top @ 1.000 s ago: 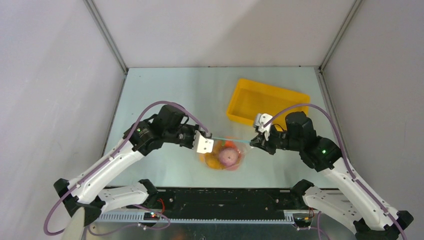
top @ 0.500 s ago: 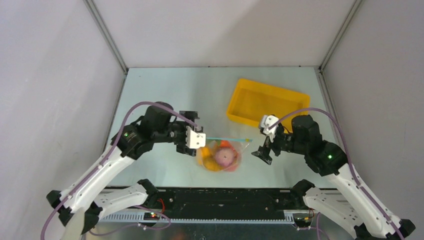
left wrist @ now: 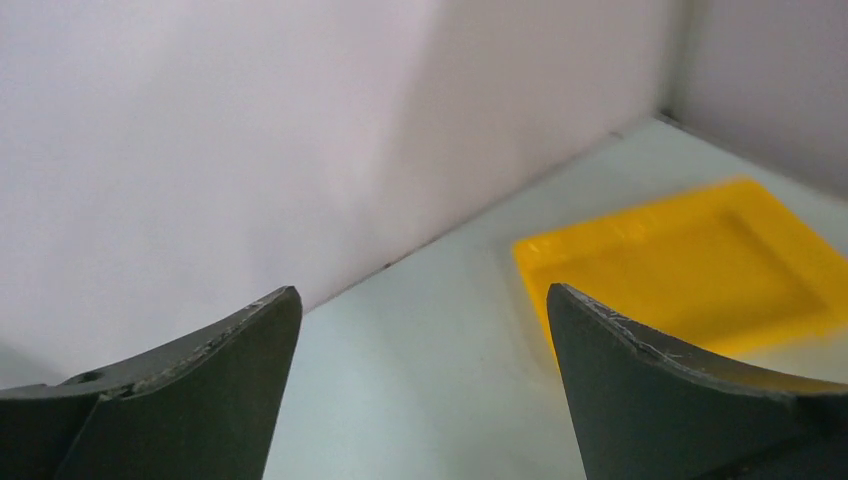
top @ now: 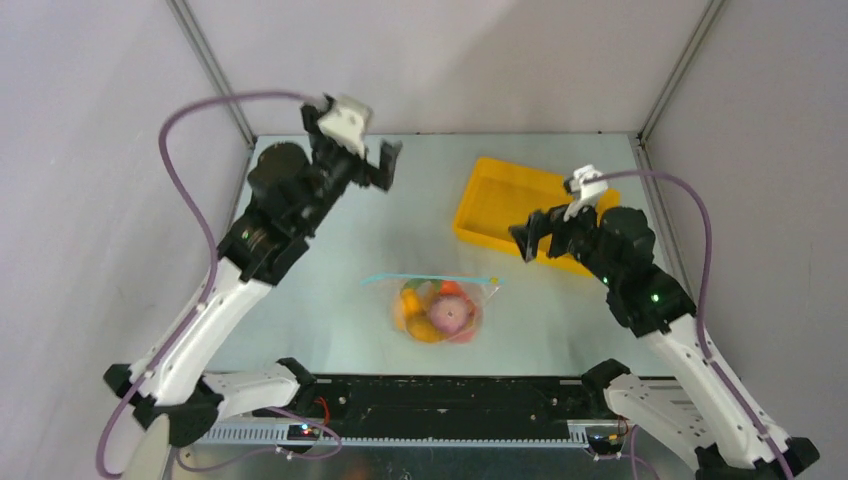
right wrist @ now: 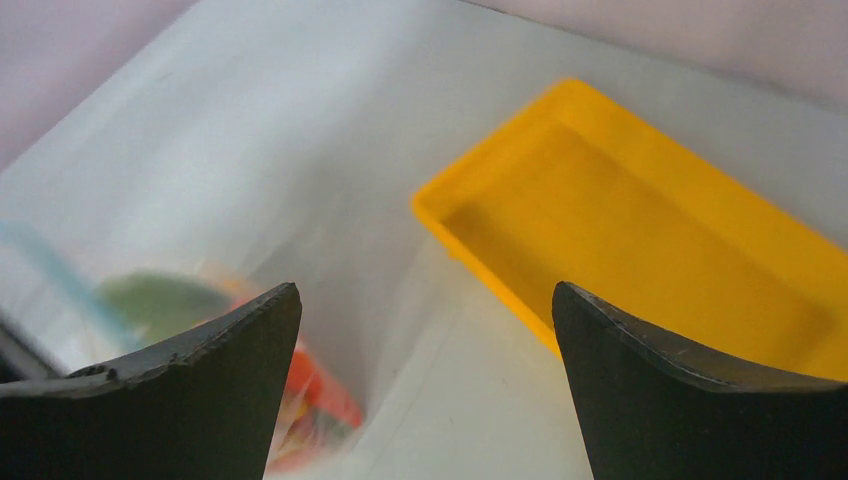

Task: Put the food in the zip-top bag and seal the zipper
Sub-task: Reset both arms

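Lying flat near the front middle of the table [top: 330, 230], the bag [top: 470, 292] held the food [top: 448, 315] in a bunched heap at its near end, so the filling step looked done. The zipper [top: 430, 277] ran as one thin teal line along the bag's far edge. It read as pressed together, though the overhead view was too small to prove the seal along its whole length.

Nothing gripped the bag. The left gripper [top: 383, 165] hung high by the far left corner, well apart from the bag, with its jaws spread wide and empty. Its wrist view showed only wall, table and the tray [top: 478, 215] between the fingers. The right gripper [top: 528, 238] hovered by the tray's near left edge, likewise gaping with nothing in it. It was tipped so that its camera took in the tray and, low on the left, a blurred corner of the bag with orange and green inside.

Both arms stood clear of the bag, probably because the strip needed no more pinching, and that stance left the bag in plain sight for a check. No food showed in the tray, which fitted everything being bagged.
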`<state>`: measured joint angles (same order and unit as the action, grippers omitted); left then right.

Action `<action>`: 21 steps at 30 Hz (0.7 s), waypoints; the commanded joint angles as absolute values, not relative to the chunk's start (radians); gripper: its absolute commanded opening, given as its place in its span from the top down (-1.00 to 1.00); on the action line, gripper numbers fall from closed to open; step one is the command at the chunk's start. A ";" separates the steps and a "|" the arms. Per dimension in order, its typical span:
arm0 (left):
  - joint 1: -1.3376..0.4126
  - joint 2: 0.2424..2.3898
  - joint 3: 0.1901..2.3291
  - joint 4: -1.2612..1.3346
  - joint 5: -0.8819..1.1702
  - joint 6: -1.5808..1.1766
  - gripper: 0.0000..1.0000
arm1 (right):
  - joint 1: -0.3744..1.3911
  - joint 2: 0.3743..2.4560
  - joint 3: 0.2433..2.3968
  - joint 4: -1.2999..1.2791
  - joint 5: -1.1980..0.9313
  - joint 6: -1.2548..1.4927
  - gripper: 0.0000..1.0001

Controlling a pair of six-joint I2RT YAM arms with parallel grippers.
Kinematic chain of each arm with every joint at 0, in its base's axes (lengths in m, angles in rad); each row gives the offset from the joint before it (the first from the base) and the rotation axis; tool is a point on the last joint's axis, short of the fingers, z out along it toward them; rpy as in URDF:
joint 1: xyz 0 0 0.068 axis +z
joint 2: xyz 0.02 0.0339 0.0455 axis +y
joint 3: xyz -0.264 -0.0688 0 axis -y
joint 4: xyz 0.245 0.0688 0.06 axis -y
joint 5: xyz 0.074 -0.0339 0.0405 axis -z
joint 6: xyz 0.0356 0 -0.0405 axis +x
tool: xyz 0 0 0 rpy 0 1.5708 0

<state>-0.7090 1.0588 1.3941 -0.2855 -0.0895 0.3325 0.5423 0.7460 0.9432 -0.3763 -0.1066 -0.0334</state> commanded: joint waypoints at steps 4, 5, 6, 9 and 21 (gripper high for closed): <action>-0.431 1.272 1.545 -0.491 -0.416 -0.357 -0.99 | 0.234 0.858 1.011 -0.459 0.078 0.330 -0.99; -0.378 1.296 1.537 -0.525 -0.407 -0.427 -0.99 | 0.206 0.863 1.001 -0.472 0.086 0.339 -0.99; -0.355 1.302 1.527 -0.581 -0.426 -0.455 -0.99 | 0.155 0.868 0.991 -0.487 0.096 0.350 -0.99; -0.259 1.281 1.398 -0.636 -0.492 -0.565 -0.99 | 0.072 0.870 0.919 -0.490 0.128 0.385 -0.99; -0.150 1.106 1.087 -0.614 -0.526 -0.634 -0.99 | 0.028 0.782 0.752 -0.437 0.273 0.398 -0.99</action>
<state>-0.1539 1.1687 1.0924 -0.6472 -0.4698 -0.5926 0.0307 0.8474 0.7597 -0.4969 0.2249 0.3923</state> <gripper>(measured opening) 0.996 0.993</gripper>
